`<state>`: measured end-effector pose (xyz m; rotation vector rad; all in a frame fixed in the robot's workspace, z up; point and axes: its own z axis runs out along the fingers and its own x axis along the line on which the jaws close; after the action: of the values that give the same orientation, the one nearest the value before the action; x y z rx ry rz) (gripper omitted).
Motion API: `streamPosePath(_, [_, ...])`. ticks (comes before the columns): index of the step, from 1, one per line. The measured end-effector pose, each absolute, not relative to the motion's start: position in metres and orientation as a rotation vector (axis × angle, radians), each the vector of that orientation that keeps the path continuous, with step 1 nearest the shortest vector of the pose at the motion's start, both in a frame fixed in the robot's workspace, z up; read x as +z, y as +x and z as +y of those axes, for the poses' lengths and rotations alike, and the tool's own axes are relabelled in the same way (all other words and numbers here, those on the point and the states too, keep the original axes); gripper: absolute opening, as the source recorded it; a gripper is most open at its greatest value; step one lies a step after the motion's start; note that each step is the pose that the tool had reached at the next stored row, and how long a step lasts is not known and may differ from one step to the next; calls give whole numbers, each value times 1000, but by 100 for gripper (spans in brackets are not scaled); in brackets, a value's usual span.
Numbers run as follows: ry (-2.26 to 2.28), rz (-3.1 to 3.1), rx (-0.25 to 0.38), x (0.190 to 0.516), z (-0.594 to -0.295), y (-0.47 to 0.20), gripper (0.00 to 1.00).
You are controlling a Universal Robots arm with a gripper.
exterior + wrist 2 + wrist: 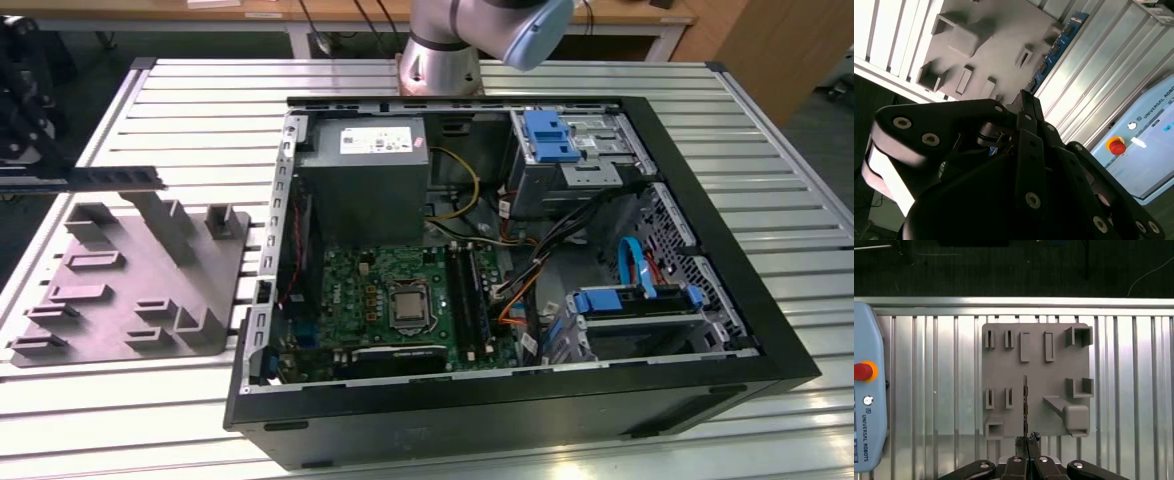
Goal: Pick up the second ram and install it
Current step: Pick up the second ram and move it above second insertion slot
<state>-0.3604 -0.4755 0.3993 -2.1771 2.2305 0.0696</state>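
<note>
One stick, the second ram (1058,46), is clamped in the gripper (1026,97). The two fingers are closed flat against its sides with no gap between them. In the second wrist view the ram is long, thin and flat. Its board is bluish-green and a row of small dark chips runs along its face. In the first wrist view it is seen edge-on (1025,400), a thin dark line running out from the gripper (1026,445) over the middle of the grey fixture (1004,370).

In the exterior view the ram (118,177) lies level above the far part of the fixture (134,290), at the exterior view's left. It is outside the one open computer case (507,420) and well apart from the green motherboard (360,290).

One fixture rests on the slatted metal table (747,120). In the first wrist view its top shows four short narrow slots in two pairs, two longer rectangular ones and several boxy raised blocks. Inside the case there are one grey power supply (360,190) and two blue plastic brackets, one at the far side (547,135) and one at the near side (634,300).

One white label (380,140) is stuck on the power supply, its print too small to make out. One pale blue pendant (869,340) lies beside the fixture, with dark lettering along its edge and one red button (861,371) in a yellow ring.
</note>
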Motion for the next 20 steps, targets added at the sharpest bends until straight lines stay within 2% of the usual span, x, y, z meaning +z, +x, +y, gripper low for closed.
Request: streamPosePath(20, [-2177, 2231, 70, 399, -475, -270, 11])
